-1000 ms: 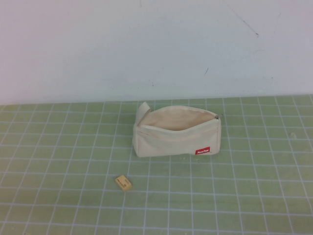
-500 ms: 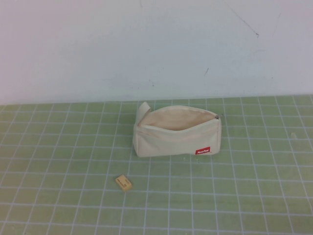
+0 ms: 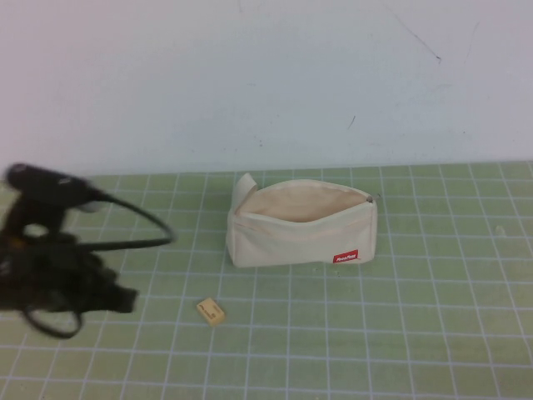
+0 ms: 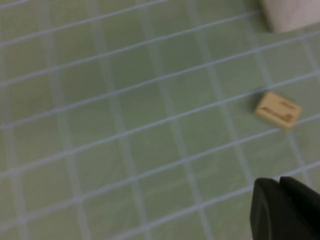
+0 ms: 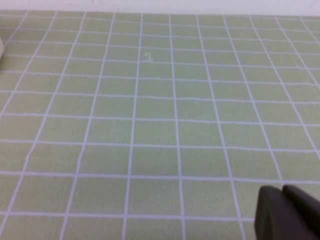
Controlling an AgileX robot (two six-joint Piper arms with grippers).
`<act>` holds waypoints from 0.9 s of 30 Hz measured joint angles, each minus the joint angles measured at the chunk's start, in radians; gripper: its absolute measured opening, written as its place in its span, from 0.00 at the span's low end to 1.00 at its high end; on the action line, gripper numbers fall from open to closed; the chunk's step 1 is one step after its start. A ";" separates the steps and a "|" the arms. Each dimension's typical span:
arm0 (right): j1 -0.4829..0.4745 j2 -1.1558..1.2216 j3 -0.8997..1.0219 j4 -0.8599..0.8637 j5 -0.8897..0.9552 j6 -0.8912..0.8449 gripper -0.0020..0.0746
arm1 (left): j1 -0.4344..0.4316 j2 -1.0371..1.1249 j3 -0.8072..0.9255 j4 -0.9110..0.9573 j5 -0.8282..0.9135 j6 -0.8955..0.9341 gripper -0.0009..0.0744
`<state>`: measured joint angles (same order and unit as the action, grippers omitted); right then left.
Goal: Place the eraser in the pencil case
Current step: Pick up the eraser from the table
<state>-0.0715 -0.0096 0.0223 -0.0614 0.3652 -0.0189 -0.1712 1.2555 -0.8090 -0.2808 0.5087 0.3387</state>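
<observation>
The eraser (image 3: 211, 312), a tiny tan block with dark print, lies on the green grid mat in front of and to the left of the pencil case (image 3: 301, 223). The case is a cream-white pouch with a red label, standing unzipped with its mouth open upward. My left gripper (image 3: 125, 298) is blurred at the left side of the mat, to the left of the eraser and apart from it. In the left wrist view its fingers (image 4: 279, 184) are shut and empty, with the eraser (image 4: 278, 110) ahead and a corner of the case (image 4: 290, 12) beyond. My right gripper (image 5: 281, 191) is shut and empty over bare mat.
The green grid mat (image 3: 416, 333) covers the table up to a white wall (image 3: 266, 83) behind the case. The left arm's black cables (image 3: 125, 218) loop over the left part of the mat.
The left arm has swung into the high view from the left; before, no arm was in sight. The eraser and the pencil case have not moved.
</observation>
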 joint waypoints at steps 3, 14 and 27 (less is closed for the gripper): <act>0.000 0.000 0.000 0.000 0.000 0.000 0.03 | -0.087 0.113 -0.090 0.003 0.036 0.031 0.01; 0.000 0.000 0.000 0.000 0.000 0.000 0.03 | -0.187 0.475 -0.348 0.035 0.152 0.115 0.39; 0.000 0.000 0.000 0.000 0.000 0.000 0.03 | -0.187 0.752 -0.545 0.049 0.237 0.207 0.63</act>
<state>-0.0715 -0.0096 0.0223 -0.0614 0.3652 -0.0189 -0.3586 2.0073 -1.3539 -0.2313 0.7458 0.5460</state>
